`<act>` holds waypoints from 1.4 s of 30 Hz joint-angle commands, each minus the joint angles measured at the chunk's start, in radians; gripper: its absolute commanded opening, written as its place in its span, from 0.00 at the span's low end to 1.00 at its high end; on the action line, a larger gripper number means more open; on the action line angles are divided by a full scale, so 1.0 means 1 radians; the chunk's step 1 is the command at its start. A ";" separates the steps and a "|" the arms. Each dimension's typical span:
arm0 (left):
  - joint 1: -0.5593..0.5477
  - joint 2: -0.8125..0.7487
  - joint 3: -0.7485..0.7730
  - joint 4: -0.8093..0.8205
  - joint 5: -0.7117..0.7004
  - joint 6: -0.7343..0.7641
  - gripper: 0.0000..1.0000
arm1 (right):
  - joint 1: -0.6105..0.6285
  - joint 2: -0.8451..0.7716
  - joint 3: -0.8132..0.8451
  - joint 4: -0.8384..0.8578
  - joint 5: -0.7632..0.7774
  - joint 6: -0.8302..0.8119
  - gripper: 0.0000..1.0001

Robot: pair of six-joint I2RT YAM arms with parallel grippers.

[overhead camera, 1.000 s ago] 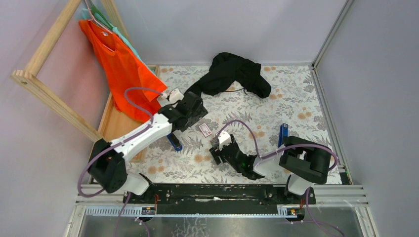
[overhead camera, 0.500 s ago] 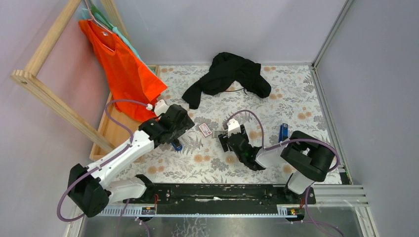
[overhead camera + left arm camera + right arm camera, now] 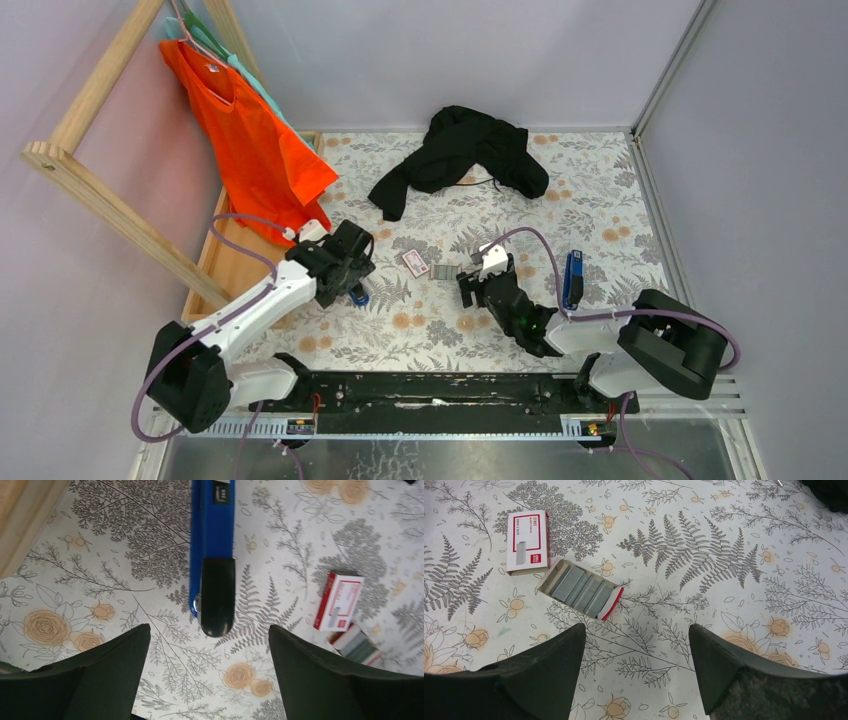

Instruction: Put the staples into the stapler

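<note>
A blue stapler with a black end (image 3: 212, 555) lies on the flowered cloth just ahead of my left gripper (image 3: 210, 630), which is open and empty. In the top view the left gripper (image 3: 350, 262) hangs over that stapler (image 3: 357, 295) and hides most of it. The white-and-red staples box (image 3: 526, 541) and its grey tray of staple strips (image 3: 581, 590) lie side by side just beyond my right gripper (image 3: 636, 630), which is open and empty. In the top view, box (image 3: 415, 263) and tray (image 3: 443, 272) lie between the two grippers, the right gripper (image 3: 480, 282) close to the tray.
A second blue stapler (image 3: 572, 277) lies to the right of the right arm. A black garment (image 3: 465, 150) is heaped at the back. An orange shirt (image 3: 250, 140) hangs on a wooden rack (image 3: 110, 200) at the left, and the rack's base (image 3: 25, 520) lies close to the left gripper.
My left arm has pulled back toward the near left and now hangs over the blue stapler. My right arm has moved forward and to the right, away from the staple tray.
</note>
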 commanded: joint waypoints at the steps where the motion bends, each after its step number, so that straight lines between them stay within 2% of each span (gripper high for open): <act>1: 0.016 0.073 0.035 -0.029 -0.050 -0.022 0.93 | -0.003 -0.047 -0.005 0.050 -0.007 0.019 0.83; 10: 0.022 0.246 0.079 0.005 -0.057 -0.019 0.76 | -0.003 -0.085 -0.008 0.030 -0.013 0.035 0.84; 20: 0.031 0.318 0.041 0.050 -0.024 -0.037 0.57 | -0.003 -0.094 -0.004 0.020 -0.028 0.045 0.84; 25: 0.031 0.250 0.000 0.050 -0.018 -0.047 0.41 | -0.002 -0.095 -0.002 0.019 -0.049 0.052 0.84; 29: 0.031 0.163 -0.033 0.073 0.010 -0.043 0.20 | -0.003 -0.096 -0.002 0.020 -0.074 0.061 0.84; 32: 0.032 0.078 -0.060 0.112 0.046 -0.034 0.10 | -0.003 -0.105 -0.002 0.019 -0.109 0.074 0.84; 38: 0.023 -0.064 -0.110 0.226 0.144 -0.015 0.00 | -0.003 -0.153 0.005 0.002 -0.201 0.104 0.84; 42: -0.008 -0.133 -0.135 0.328 0.170 -0.008 0.00 | -0.002 -0.184 0.035 -0.031 -0.279 0.147 0.84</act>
